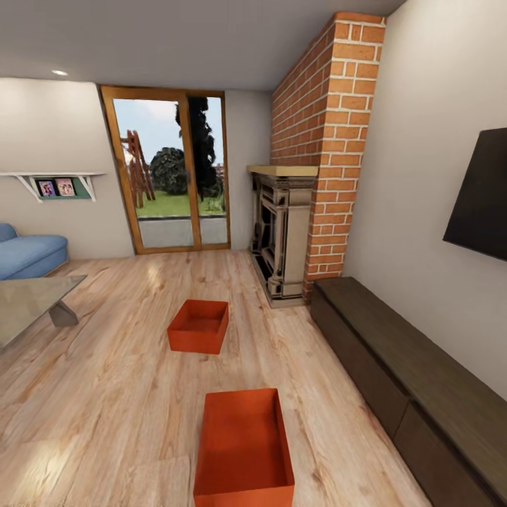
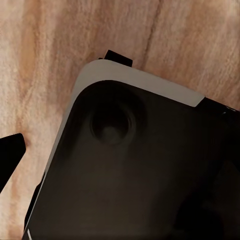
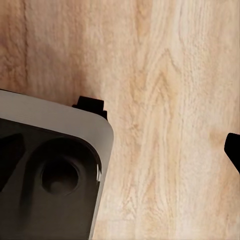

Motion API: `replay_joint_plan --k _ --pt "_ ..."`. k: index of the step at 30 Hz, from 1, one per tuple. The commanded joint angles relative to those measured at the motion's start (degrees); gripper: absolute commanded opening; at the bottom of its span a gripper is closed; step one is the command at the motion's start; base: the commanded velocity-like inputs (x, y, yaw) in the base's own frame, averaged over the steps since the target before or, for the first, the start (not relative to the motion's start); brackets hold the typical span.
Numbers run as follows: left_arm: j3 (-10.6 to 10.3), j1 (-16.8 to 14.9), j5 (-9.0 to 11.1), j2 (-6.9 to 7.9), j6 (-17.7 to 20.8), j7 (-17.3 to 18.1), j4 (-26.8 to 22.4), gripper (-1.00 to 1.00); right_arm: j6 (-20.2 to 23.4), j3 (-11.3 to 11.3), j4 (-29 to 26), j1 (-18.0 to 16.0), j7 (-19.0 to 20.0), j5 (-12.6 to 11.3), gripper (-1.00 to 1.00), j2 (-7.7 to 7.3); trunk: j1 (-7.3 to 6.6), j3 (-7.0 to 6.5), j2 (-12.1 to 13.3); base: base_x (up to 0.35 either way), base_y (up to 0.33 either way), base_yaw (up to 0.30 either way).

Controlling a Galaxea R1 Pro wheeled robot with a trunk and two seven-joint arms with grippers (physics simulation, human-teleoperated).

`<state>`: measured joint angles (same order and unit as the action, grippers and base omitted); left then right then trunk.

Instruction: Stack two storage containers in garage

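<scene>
Nearest, one orange container (image 1: 243,451) lies on the living room planks (image 1: 105,394), its twin (image 1: 199,326) beyond, both awaiting pickup; I cannot tell either claw's opening

The robot's base is a glossy black moulded panel (image 2: 135,185) with a rounded corner, edged by a pale grey rim band (image 2: 145,80). A circular recessed socket (image 2: 111,124) is sunk into the black surface, with a matching round recess (image 3: 60,175) on the other side. Small black rectangular tabs (image 3: 91,106) project beyond the grey rim.
</scene>
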<state>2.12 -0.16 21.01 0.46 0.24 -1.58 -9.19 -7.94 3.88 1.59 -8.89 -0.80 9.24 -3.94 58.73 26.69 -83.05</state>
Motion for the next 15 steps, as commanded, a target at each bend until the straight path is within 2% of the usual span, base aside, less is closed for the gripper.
replay_joint_plan --k 1,13,15 --pt "0.2 0.0 0.0 -0.02 0.0 -0.1 0.0 1.00 -0.3 0.4 0.2 -0.1 -0.1 0.2 1.00 -0.01 0.00 0.06 0.0 0.000 -0.001 0.058" --pt "-0.1 0.0 -0.4 0.12 0.0 -0.1 0.0 1.00 -0.3 0.3 0.2 -0.1 -0.1 0.1 1.00 0.14 0.00 0.06 0.0 0.000 0.000 0.009" --pt "-0.1 0.0 -0.5 0.26 0.1 -0.1 0.0 1.00 -0.4 -0.2 0.2 -0.1 -0.1 -0.5 1.00 0.18 0.00 0.06 0.0 0.000 0.000 0.000"
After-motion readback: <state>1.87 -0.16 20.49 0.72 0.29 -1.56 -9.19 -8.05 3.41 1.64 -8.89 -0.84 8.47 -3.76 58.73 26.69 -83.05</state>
